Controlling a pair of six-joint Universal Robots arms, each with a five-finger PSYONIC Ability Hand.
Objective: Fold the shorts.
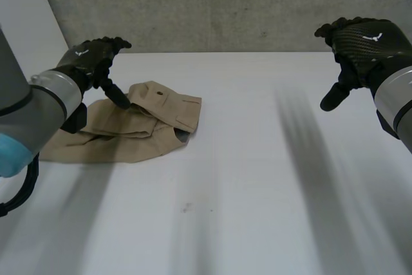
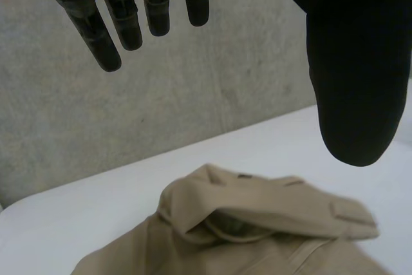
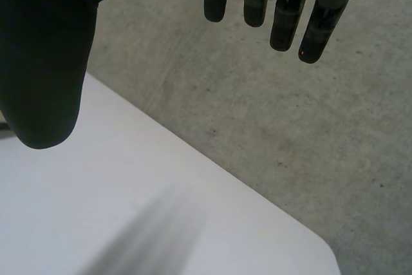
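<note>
left arm (image 1: 26, 120) crosses the surface (image 1: 257, 191) at left, where the khaki shorts (image 1: 129, 130) lie bunched, seemingly half folded. farther, left hand (image 1: 93, 56) hovers released above them; right hand (image 1: 360, 46), far right, released. next likely needs an edge grasp.

Plain tan shorts (image 1: 138, 123), white table (image 1: 257, 178), black hands w/ carbon-weave backs, mottled grey concrete floor (image 1: 225, 4)
</note>
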